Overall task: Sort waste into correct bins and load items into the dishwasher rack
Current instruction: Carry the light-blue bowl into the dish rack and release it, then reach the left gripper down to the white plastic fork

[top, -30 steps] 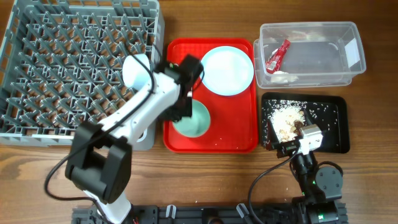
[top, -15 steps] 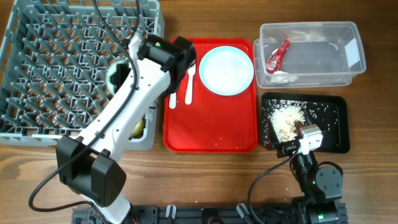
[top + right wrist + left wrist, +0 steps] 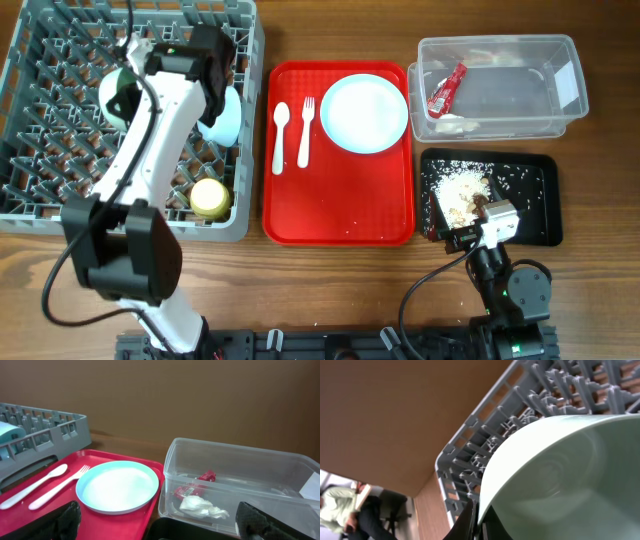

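My left gripper [image 3: 133, 82] is shut on the rim of a pale green bowl [image 3: 116, 96] and holds it over the left part of the grey dishwasher rack [image 3: 60, 170]. The bowl fills the lower right of the left wrist view [image 3: 560, 480]. A second pale blue bowl [image 3: 222, 113] and the yellow cup [image 3: 210, 197] sit in the rack. The white spoon [image 3: 280, 137], fork [image 3: 305, 131] and blue plate [image 3: 365, 112] lie on the red tray. The red wrapper [image 3: 447, 88] is in the clear tub [image 3: 560, 60]. Food scraps [image 3: 462, 190] lie in the black tray [image 3: 535, 205]. My right gripper [image 3: 162, 527] is open and empty near it.
The red serving tray [image 3: 340, 215] lies between the rack and the bins. A crumpled white napkin [image 3: 202, 506] lies in the clear tub beside the wrapper. No crumbs are scattered on the wood in front of the black tray.
My left arm lifted the green bowl off the red tray and swung it left over the rack, uncovering the spoon and fork. The right arm has not moved.
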`<state>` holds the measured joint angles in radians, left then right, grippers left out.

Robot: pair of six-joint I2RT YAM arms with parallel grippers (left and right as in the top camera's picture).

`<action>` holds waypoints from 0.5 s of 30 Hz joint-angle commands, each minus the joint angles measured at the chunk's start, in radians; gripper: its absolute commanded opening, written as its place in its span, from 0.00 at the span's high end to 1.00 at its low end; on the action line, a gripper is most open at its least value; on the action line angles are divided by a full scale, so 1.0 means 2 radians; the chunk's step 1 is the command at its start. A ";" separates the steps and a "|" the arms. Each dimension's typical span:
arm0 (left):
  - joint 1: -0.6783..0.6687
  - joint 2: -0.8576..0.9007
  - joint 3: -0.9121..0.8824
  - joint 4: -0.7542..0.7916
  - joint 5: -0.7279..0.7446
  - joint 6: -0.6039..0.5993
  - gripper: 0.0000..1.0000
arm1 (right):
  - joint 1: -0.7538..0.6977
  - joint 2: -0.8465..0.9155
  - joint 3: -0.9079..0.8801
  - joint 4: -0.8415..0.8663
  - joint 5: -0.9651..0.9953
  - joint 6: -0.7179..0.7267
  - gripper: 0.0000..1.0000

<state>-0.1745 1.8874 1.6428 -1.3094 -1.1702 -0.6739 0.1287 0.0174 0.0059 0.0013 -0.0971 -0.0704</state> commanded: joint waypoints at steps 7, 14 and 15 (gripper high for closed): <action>-0.004 0.075 -0.004 0.012 -0.007 0.023 0.96 | -0.002 -0.005 0.000 0.003 -0.002 -0.004 0.00; -0.049 0.077 -0.004 0.017 0.018 0.023 0.96 | -0.002 -0.005 0.000 0.003 -0.002 -0.004 0.00; -0.053 0.077 -0.004 0.018 0.018 0.023 0.96 | -0.002 -0.005 0.000 0.003 -0.002 -0.004 0.00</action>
<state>-0.2375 2.0178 1.6417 -1.2839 -1.1877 -0.6327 0.1287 0.0174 0.0059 0.0013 -0.0971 -0.0704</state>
